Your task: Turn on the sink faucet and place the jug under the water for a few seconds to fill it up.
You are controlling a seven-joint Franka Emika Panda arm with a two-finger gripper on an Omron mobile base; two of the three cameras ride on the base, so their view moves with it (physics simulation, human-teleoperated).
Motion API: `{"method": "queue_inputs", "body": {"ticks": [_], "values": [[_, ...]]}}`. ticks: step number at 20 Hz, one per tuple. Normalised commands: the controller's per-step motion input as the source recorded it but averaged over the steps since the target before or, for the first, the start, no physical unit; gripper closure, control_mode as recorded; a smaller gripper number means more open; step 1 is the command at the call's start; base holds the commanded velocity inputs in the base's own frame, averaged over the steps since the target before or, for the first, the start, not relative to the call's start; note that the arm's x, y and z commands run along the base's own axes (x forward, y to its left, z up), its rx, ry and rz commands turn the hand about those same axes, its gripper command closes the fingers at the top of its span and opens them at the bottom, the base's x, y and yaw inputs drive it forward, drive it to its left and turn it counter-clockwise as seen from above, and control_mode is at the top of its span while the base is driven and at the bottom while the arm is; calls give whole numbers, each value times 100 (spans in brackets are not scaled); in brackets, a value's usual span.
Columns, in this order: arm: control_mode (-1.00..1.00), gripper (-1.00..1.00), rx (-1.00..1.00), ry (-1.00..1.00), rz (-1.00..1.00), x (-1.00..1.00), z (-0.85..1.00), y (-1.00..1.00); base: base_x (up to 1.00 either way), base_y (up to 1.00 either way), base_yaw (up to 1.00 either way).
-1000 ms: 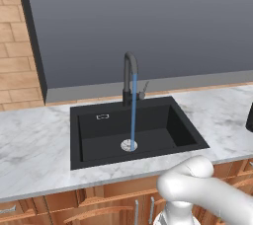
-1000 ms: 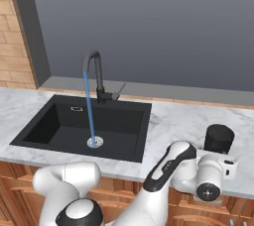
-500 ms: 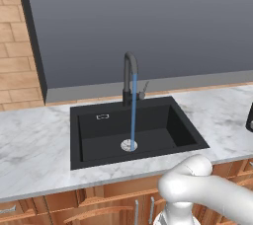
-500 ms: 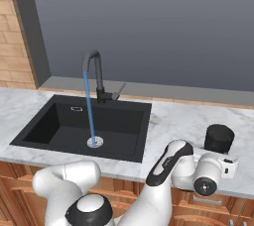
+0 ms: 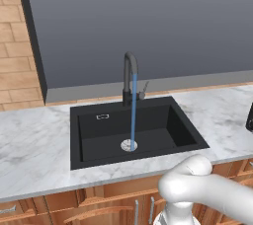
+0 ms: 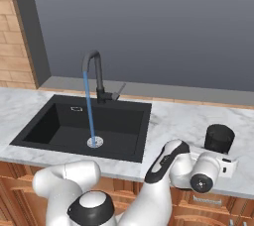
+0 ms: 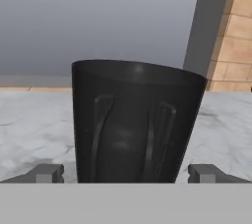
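On the marble counter [image 6: 178, 116], right of the sink [image 6: 49, 121], we have the jug [image 6: 219, 137] standing upright and well apart from the water [image 6: 89, 106], which already runs from the faucet [image 6: 94, 74] to the drain [image 5: 129, 145]. Our gripper [image 7: 126, 174] sits level with the jug, its 2 fingertips [image 7: 47, 173] spread wide, 1 on each side of the body and not touching it. We judge this is lined up for a side grasp. No labels or writing readable anywhere.
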Motion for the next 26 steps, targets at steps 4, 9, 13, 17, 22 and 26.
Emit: {"method": "queue_inputs", "body": {"ticks": [4,9,13,17,22,26], "values": [[-100,-100,0,3,-3,0,-8,-2,0,0,0],[-100,100,0,5,-3,1,-10,-1,0,0,0],[-100,100,0,3,-3,8,-5,0,0,0,0],[-100,100,0,0,0,5,0,0,0,0,0],[-100,100,0,0,0,0,0,0,0,0,0],[-100,100,0,-1,0,-8,21,0,0,0,0]]}}
